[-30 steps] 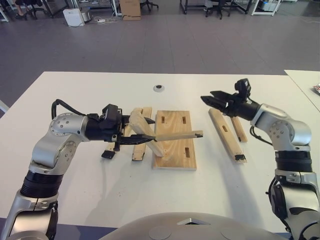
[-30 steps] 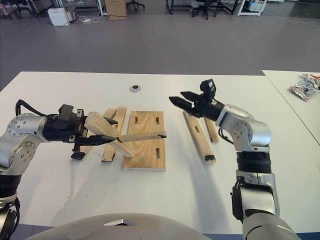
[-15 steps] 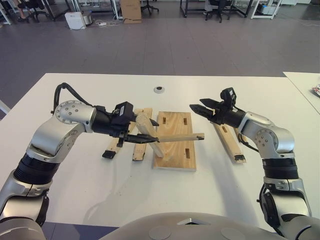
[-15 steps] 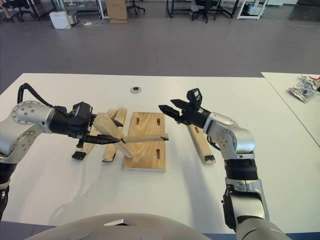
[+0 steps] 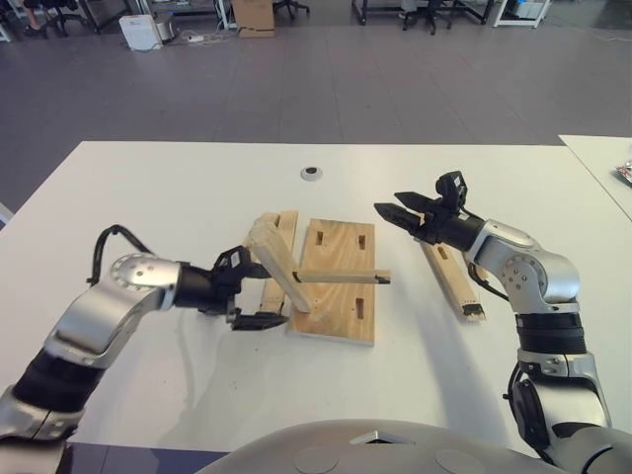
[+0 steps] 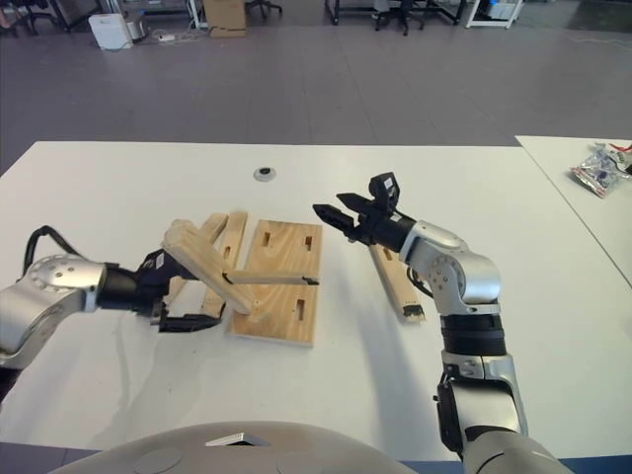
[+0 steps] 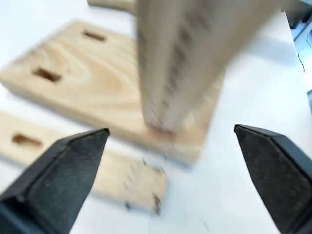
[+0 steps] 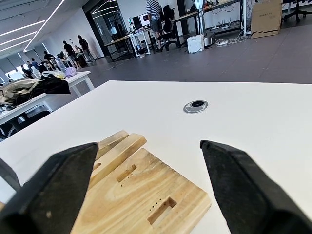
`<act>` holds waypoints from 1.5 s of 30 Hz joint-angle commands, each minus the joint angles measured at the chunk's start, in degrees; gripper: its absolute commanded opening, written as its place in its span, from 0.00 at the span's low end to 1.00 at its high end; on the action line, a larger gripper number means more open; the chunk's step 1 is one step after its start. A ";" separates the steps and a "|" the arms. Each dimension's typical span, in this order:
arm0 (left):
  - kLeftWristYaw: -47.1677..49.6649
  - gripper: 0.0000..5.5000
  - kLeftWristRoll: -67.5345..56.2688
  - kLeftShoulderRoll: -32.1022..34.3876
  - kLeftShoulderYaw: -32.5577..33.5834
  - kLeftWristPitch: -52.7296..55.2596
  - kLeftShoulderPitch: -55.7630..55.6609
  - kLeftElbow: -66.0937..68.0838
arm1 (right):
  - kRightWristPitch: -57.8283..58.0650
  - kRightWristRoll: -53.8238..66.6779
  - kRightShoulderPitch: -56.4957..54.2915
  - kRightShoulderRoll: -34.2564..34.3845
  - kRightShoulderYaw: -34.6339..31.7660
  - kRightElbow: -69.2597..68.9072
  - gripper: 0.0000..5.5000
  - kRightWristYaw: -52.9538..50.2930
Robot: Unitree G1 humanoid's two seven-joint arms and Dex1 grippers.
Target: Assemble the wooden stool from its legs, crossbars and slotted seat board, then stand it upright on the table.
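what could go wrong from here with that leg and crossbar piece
1. The leg with its crossbar leans tilted on the seat board, and the left gripper is open around it, not clamping, so it may topple.
2. The open right gripper hovers near the crossbar's free end and might knock it.

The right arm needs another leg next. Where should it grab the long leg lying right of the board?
Pinch the leg mid-length across its narrow width, coming straight down: it lies flat on the table, with bare table between it and the board.
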 commanded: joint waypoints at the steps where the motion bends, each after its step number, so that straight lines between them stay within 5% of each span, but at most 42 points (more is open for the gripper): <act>1: 2.15 0.90 0.19 2.34 6.90 0.17 6.37 -2.21 | -0.23 -0.15 0.76 -0.21 -0.68 -0.63 0.71 -0.54; 13: 36.14 0.90 11.83 -19.03 12.62 -2.09 10.73 5.39 | 0.29 -0.38 -0.98 -0.78 0.26 0.20 0.71 0.59; 16: 34.17 0.90 11.36 -20.00 10.56 -0.11 10.79 8.69 | 0.19 -0.44 -1.11 -0.60 0.25 0.20 0.71 0.36; 33: 28.75 0.39 13.54 -17.50 11.61 -2.90 10.80 16.03 | -0.49 -0.58 -0.60 0.80 -0.41 0.47 0.71 -1.59; 38: 27.87 0.38 11.31 -16.33 15.25 -3.69 7.17 18.35 | 0.33 0.66 -1.71 1.73 -2.45 1.39 0.71 -3.77; 42: 23.09 0.38 -3.20 -15.42 24.69 0.28 -6.12 13.00 | 6.21 9.48 -8.91 3.06 -8.92 1.65 0.71 -5.35; 45: 16.52 0.38 -19.36 -11.76 29.87 8.83 -15.68 9.15 | 11.49 19.23 -18.16 3.67 -12.94 1.68 0.81 -5.40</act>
